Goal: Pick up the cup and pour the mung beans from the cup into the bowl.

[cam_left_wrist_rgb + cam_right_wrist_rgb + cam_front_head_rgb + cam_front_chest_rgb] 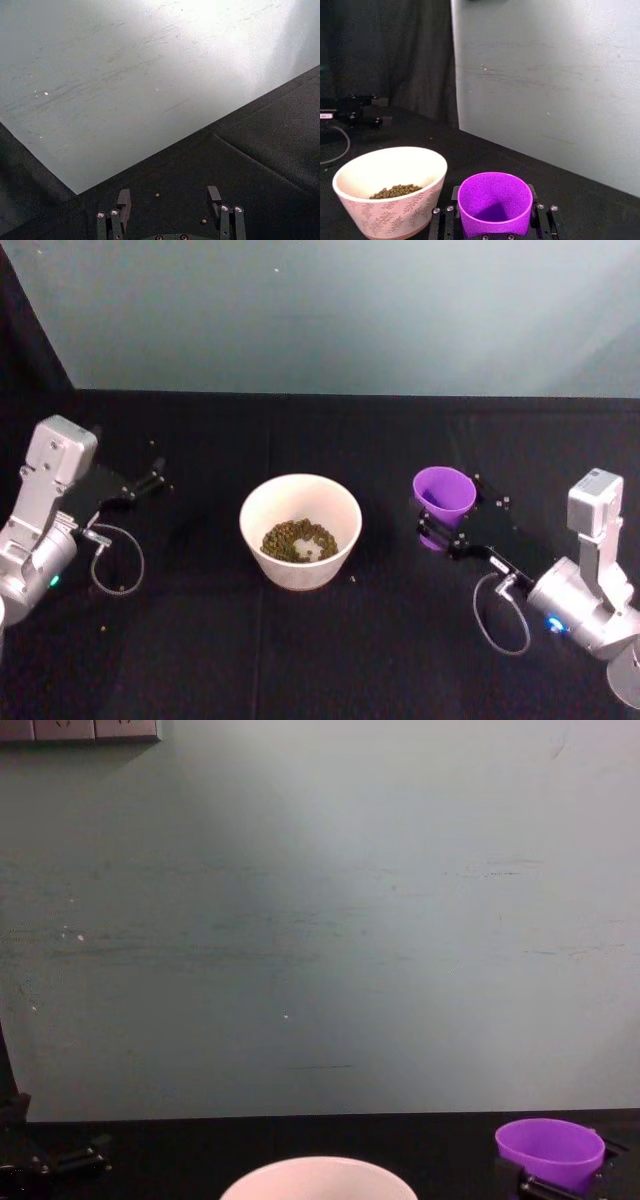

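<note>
The white bowl (300,508) stands at the middle of the black table with mung beans (298,540) in its bottom. Right of it, the purple cup (443,492) is upright with its mouth up, and my right gripper (452,528) is shut on its lower wall. In the right wrist view the cup (494,202) sits between the fingers (543,214) beside the bowl (390,200); I see no beans inside the cup. My left gripper (155,478) is parked far left, open and holding nothing (169,200).
A pale wall (320,920) rises behind the table's back edge. A few stray beans (352,580) lie on the cloth near the bowl, and two beans lie in front of the left gripper. Cables loop beside both arms.
</note>
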Tool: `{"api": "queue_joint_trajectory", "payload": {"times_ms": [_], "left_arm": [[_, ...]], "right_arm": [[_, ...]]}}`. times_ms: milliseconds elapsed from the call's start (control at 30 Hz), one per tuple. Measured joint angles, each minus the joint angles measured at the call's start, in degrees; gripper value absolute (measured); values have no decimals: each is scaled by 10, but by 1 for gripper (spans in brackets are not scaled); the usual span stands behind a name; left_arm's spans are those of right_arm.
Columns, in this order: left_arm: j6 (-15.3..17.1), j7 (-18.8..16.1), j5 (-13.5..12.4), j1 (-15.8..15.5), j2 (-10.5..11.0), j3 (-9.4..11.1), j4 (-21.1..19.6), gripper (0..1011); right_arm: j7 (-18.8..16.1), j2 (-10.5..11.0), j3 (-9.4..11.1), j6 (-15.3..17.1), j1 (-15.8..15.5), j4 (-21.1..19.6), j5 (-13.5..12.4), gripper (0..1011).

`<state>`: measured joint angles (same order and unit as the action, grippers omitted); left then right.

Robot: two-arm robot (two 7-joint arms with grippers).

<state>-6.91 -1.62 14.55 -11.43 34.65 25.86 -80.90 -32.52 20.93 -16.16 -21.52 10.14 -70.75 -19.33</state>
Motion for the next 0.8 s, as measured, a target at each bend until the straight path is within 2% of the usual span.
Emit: {"api": "queue_joint_trajectory", "payload": {"times_ms": [300, 800], "left_arm": [[0, 0, 0, 0, 0, 0, 0, 1000], [0, 0, 0, 0, 0, 0, 0, 1000]], "right_arm": [[19, -19, 5, 6, -8, 11, -13, 746], [54, -29, 6, 40, -6, 6, 10, 746]]}}
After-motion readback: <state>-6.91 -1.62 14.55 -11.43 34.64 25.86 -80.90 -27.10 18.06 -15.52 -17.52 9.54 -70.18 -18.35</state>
